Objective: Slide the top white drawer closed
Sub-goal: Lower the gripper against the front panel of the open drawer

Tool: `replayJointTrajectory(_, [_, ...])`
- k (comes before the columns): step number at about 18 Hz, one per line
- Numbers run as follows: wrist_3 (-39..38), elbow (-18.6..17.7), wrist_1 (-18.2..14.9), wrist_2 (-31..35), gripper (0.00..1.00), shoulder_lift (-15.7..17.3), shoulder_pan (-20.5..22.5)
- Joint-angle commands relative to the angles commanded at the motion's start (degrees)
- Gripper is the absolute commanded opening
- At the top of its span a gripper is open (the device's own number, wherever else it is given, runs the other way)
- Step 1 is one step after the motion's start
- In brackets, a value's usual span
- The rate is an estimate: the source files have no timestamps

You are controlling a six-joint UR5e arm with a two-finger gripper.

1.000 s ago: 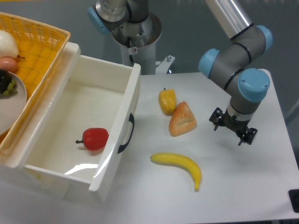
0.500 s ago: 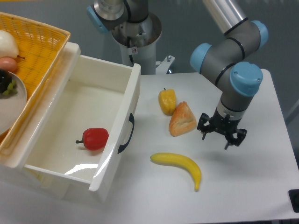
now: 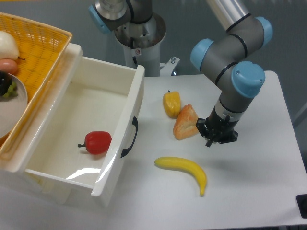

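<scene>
- The top white drawer sits at the left side of the table and is pulled far out. Its front panel with the black handle faces right, toward the open table.
- A red pepper lies inside the drawer.
- The drawer slides left and right in the picture, so I think closing it means a push on the front panel toward the left.
- The gripper is well to the right of the drawer, low over the table. It holds nothing. Its fingers are nearly together.
- A bread piece, a yellow pepper and a banana lie between the gripper and the drawer front. The gripper is just beside the bread.
- I think the arm must go around or over this food to reach the panel.
- The table is white and smooth. A yellow basket sits on top at the far left.
</scene>
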Motion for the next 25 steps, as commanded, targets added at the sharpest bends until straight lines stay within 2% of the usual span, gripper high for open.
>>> replayJointTrajectory(4, [-3.9, -0.1, -0.4, -5.4, 0.0, 0.8, -3.0])
replayJointTrajectory(9, [-5.9, -0.2, -1.1, -8.2, 0.0, 1.1, -6.3])
replayJointTrajectory(15, [-5.8, -0.1, -3.5, -12.7, 0.0, 1.5, -6.4])
replayJointTrajectory(23, [-5.5, -0.1, -8.8, -14.6, 0.0, 3.3, -7.7])
replayJointTrajectory(25, [-5.5, 0.0, -9.0, -15.7, 0.0, 3.3, -7.7])
